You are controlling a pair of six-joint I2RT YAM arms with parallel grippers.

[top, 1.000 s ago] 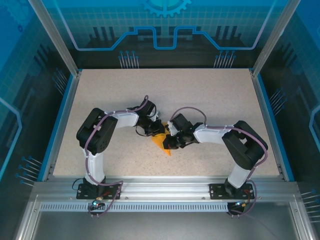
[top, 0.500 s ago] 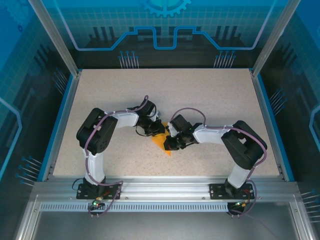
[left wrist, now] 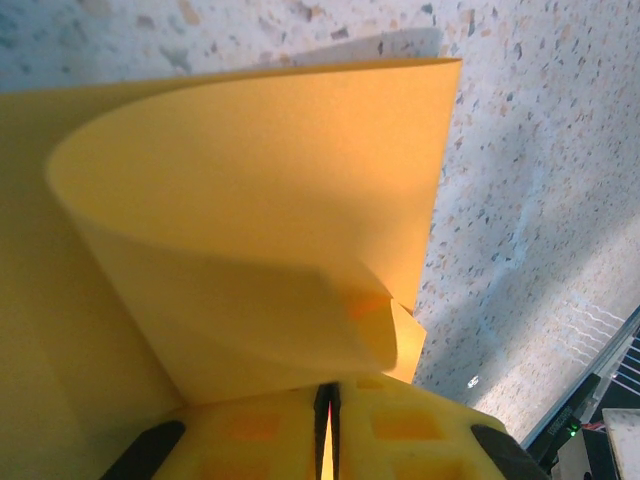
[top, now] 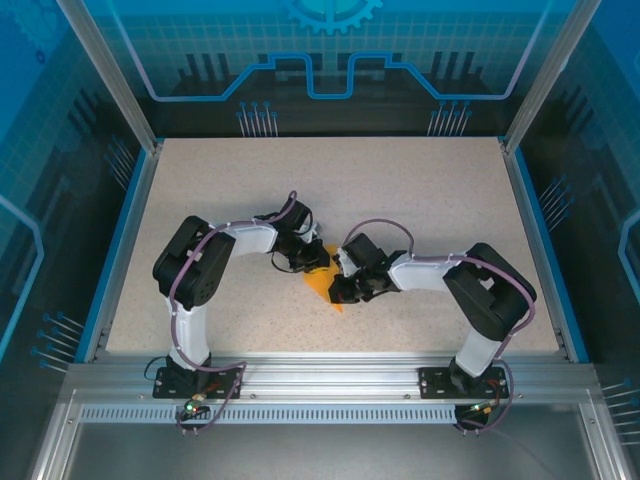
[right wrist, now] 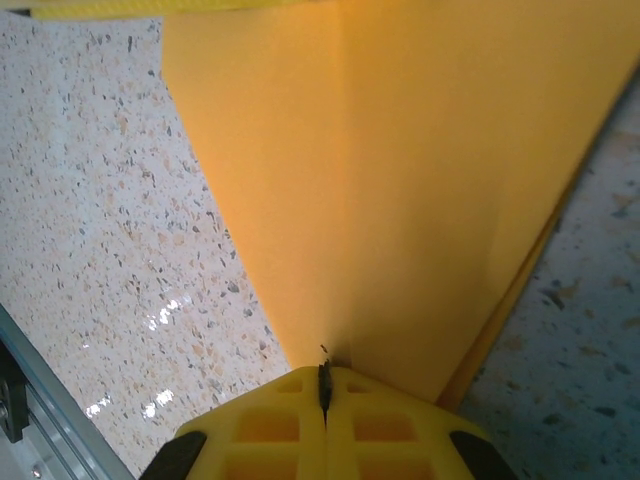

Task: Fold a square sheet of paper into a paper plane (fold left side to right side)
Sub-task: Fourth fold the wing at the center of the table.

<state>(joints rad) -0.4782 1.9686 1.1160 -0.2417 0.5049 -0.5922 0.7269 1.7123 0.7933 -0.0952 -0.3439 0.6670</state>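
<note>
Orange paper (top: 322, 284) tapering toward the near side, left gripper (left wrist: 326, 400) pinching its curled far flap, right gripper (right wrist: 323, 378) shut at the narrow tip.

The counter (top: 430, 190) was a speckled beige slab, glossy enough to throw small highlights in the wrist views. A blue border strip (top: 125, 235) ran along its 9 o'clock side, and a matching strip (top: 537, 235) ran along 3 o'clock. At 6 o'clock lay a silver aluminium rail (top: 330, 378), with a slotted strip (top: 330, 412) just nearer the viewer. Slanted metal posts rose at 10 o'clock (top: 104, 70) and 2 o'clock (top: 558, 70) — between them, at 12, a translucent blue panel (top: 330, 60) bore a gear motif and grid lines.
</note>
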